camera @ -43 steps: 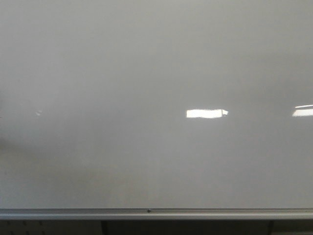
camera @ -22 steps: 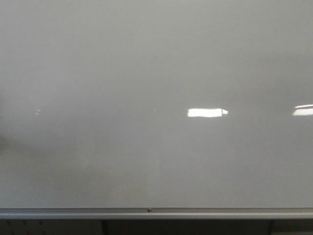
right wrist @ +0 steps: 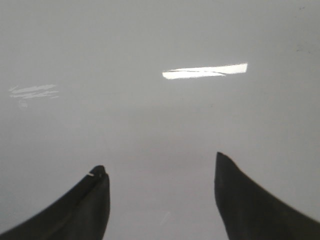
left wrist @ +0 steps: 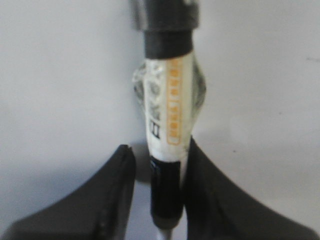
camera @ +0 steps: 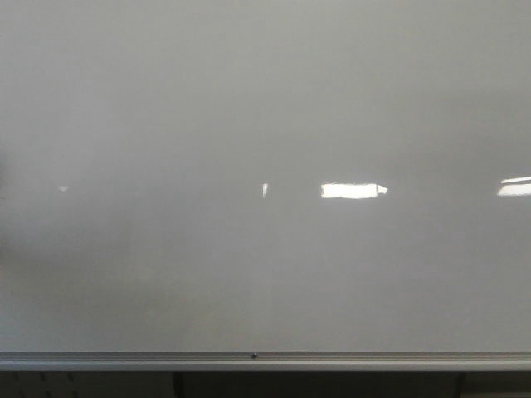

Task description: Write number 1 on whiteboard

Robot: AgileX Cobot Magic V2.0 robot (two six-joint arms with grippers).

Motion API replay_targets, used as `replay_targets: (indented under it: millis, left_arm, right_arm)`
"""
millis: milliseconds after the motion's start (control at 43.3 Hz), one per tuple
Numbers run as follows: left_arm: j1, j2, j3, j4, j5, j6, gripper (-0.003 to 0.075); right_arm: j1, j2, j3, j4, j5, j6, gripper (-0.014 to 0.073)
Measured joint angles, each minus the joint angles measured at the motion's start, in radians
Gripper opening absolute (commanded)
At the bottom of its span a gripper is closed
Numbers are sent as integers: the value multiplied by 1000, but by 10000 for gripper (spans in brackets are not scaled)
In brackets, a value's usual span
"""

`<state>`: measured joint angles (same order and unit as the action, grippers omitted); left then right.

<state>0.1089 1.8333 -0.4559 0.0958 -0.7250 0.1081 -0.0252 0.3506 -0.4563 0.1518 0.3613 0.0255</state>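
Left hand around marker

The whiteboard is glossy pale grey, upright, filling the front view, bare of any marker stroke.

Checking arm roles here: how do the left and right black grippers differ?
The left gripper holds a white, orange-labelled marker with black ends; the right gripper holds nothing. The left gripper's fingers sit close around the marker; the right gripper's stand wide apart. Both have black fingers and face the glossy pale grey whiteboard.
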Motion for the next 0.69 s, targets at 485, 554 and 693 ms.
replay_targets:
  millis: [485, 554, 693]
  left_arm:
    - [-31, -71, -12, 4, 180, -108, -20]
    - [-56, -126, -30, 14, 342, -164, -20]
    - [-129, -228, -108, 17, 669, -209, -20]
  right_arm:
    - [0, 0, 0, 0, 0, 0, 485]
    - [0, 0, 0, 0, 0, 0, 485]
    - [0, 0, 0, 0, 0, 0, 485]
